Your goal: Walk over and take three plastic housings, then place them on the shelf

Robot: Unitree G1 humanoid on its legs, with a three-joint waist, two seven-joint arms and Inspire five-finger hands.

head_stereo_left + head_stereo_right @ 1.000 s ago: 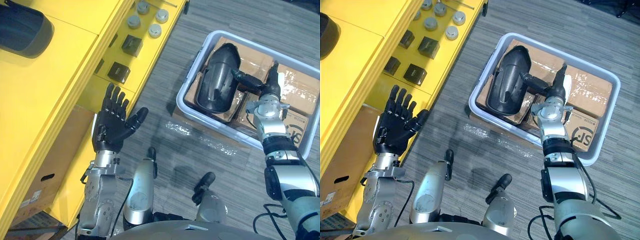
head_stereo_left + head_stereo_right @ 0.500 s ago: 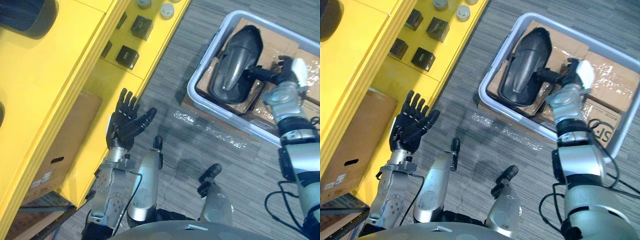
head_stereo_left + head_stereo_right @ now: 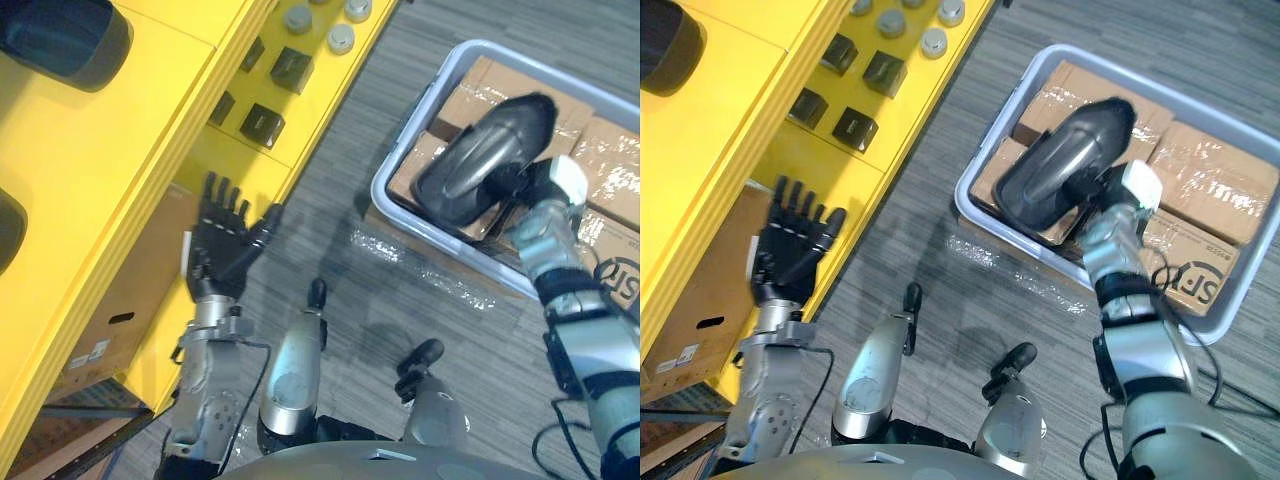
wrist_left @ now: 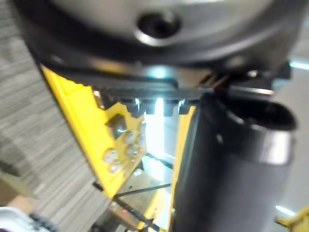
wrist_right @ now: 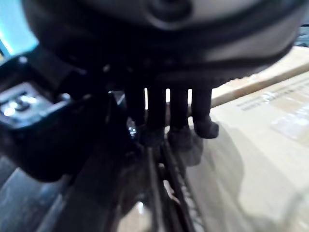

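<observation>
Nearest, my left hand (image 3: 222,245) spreads empty beside the yellow shelf (image 3: 90,150). Farther right, my right hand (image 3: 545,195) curls round the black plastic housing (image 3: 485,150) over the grey bin (image 3: 385,203), long axis slanting away; the shelf lies well left.

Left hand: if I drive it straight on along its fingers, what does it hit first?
Most likely the yellow shelf: the open left hand points at the lower ledge's edge, just short of the dark blocks. Depth is unclear from overhead, so it may pass beside it.
</observation>
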